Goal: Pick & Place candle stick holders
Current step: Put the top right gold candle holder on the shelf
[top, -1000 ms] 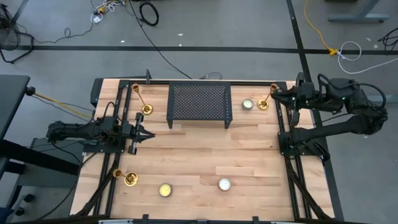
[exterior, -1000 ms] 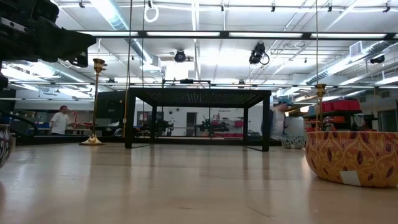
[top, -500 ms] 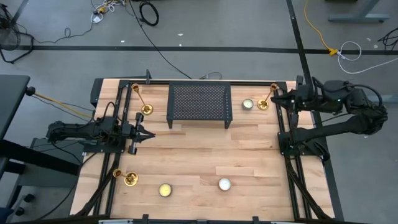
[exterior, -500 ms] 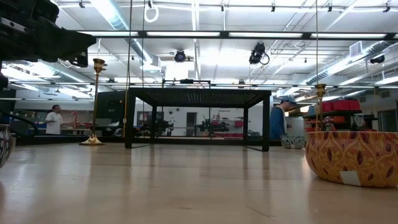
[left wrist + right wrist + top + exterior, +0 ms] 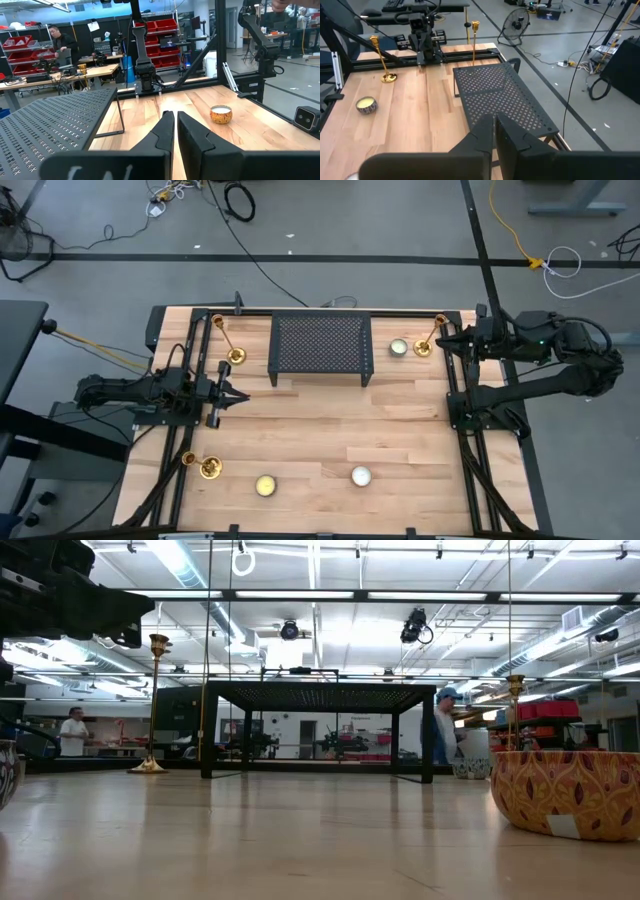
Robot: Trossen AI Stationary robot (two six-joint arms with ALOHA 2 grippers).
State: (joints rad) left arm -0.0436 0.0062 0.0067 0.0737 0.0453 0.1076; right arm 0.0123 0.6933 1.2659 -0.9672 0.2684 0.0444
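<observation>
Three gold candle stick holders stand upright on their round bases on the wooden table: one at the far left [image 5: 228, 342], one at the far right [image 5: 428, 338], one at the near left [image 5: 203, 465]. Two also show in the low view [image 5: 155, 700] [image 5: 514, 710] and in the right wrist view [image 5: 382, 60] [image 5: 474, 40]. My left gripper [image 5: 243, 393] [image 5: 176, 131] is shut and empty, raised over the table's left side. My right gripper [image 5: 446, 338] [image 5: 494, 131] is shut and empty, raised beside the top of the far right holder.
A black mesh rack [image 5: 320, 348] stands at the far middle. Small candle bowls sit at the far right [image 5: 399, 347] and near the front edge [image 5: 265, 485] [image 5: 361, 476]. People move about in the room behind the table [image 5: 445, 725].
My right gripper has come down a little, staying shut beside the far right holder. The holders have not moved. People in the room behind have walked along.
</observation>
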